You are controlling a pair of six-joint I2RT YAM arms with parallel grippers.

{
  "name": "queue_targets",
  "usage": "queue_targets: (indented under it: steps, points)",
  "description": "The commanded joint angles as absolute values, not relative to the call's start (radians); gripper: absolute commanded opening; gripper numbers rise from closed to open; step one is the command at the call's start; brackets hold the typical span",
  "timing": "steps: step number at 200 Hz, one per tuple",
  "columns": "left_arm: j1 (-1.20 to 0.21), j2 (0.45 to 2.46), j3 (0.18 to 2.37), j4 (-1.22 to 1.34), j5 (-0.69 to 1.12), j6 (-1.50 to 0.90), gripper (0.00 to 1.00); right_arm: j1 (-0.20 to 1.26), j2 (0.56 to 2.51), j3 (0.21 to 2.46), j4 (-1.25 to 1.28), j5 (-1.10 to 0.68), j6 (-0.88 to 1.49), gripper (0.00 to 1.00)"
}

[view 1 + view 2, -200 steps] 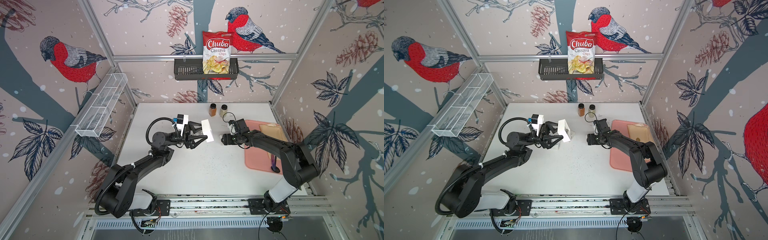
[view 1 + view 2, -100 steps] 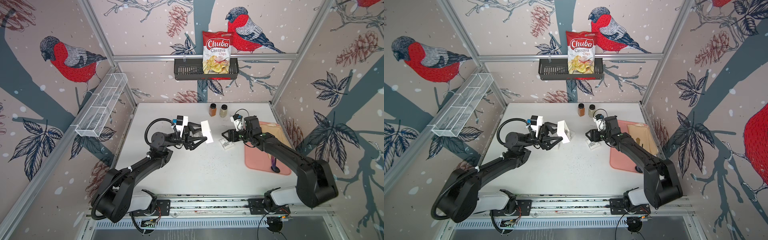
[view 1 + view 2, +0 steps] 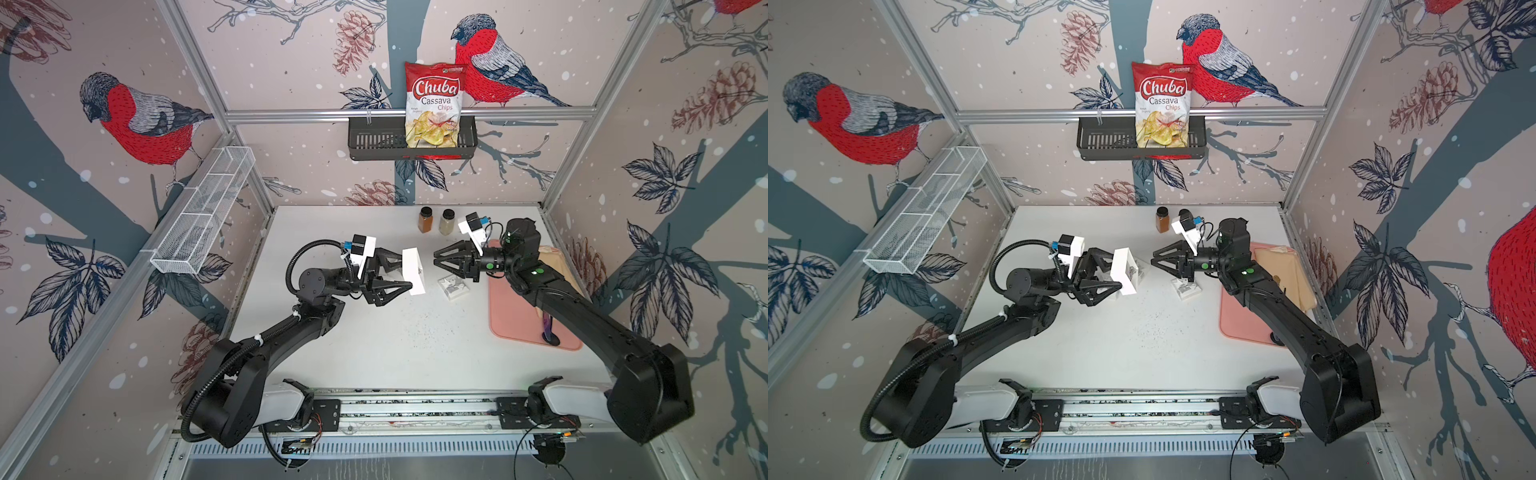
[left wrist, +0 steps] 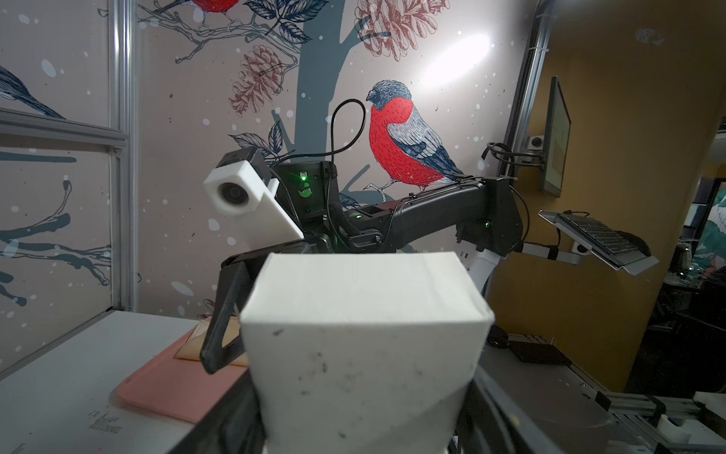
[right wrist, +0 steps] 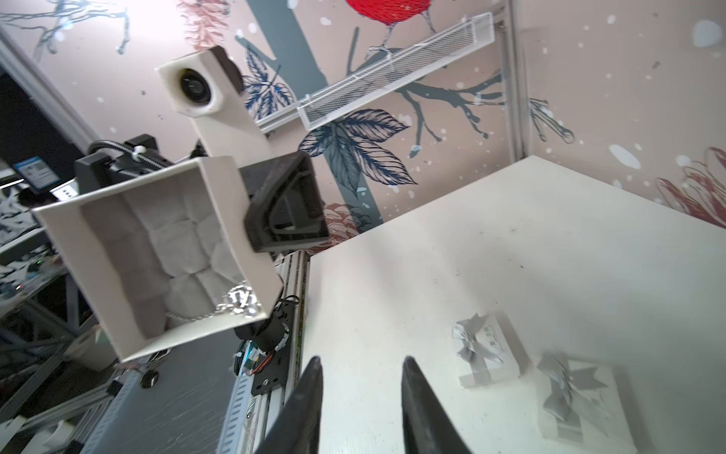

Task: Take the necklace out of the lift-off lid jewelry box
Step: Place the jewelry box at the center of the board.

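Necklace point(image 5: 235, 304) bunched in tipped jewelry box point(image 3: 1124, 270), clamped by left gripper point(image 3: 405, 271) at centre frame in both top views, right gripper point(image 3: 435, 258) facing it, half-open, empty, arm outstretched.

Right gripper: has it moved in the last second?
Yes. The right gripper has drawn off the lid, up the top view toward the spice jars, jaws apart and empty.

One open white cardboard box point(image 3: 413, 270), one silver chain necklace point(image 5: 237, 302), three bow-topped white lids point(image 3: 453, 286), two glass spice jars point(image 3: 425, 219), one pink tray point(image 3: 511, 324), one chips bag point(image 3: 434, 108).
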State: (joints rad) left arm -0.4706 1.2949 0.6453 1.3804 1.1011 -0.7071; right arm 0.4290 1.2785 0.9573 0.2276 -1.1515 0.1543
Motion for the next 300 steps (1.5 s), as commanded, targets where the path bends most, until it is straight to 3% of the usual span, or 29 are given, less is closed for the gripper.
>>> queue_targets:
  steps: [1, 156, 211, 239, 267, 300]
  points:
    - [-0.469, 1.284, 0.654, 1.431, 1.150, -0.723, 0.74, 0.452, 1.261, 0.963, 0.283, -1.239, 0.123, 0.35]
    - [-0.469, 1.260, 0.658, 1.315, 1.151, -0.647, 0.75, 0.568, 1.334, 1.100, 0.147, -1.222, 0.000, 0.29]
    - [-0.469, 1.258, 0.656, 1.307, 1.154, -0.644, 0.75, 0.580, 1.349, 1.111, 0.143, -1.184, 0.003, 0.08]
    - [-0.470, 1.250, 0.653, 1.271, 1.145, -0.618, 0.85, 0.580, 1.337, 1.108, 0.135, -1.167, 0.005, 0.00]
    - [-0.469, 1.224, 0.653, 1.180, 1.122, -0.552, 0.89, 0.578, 1.324, 1.109, 0.053, -1.061, -0.009, 0.00]
    - [-0.442, 1.113, 0.646, 0.912, 0.987, -0.372, 0.89, 0.581, 1.301, 1.105, -0.087, -0.718, 0.021, 0.00]
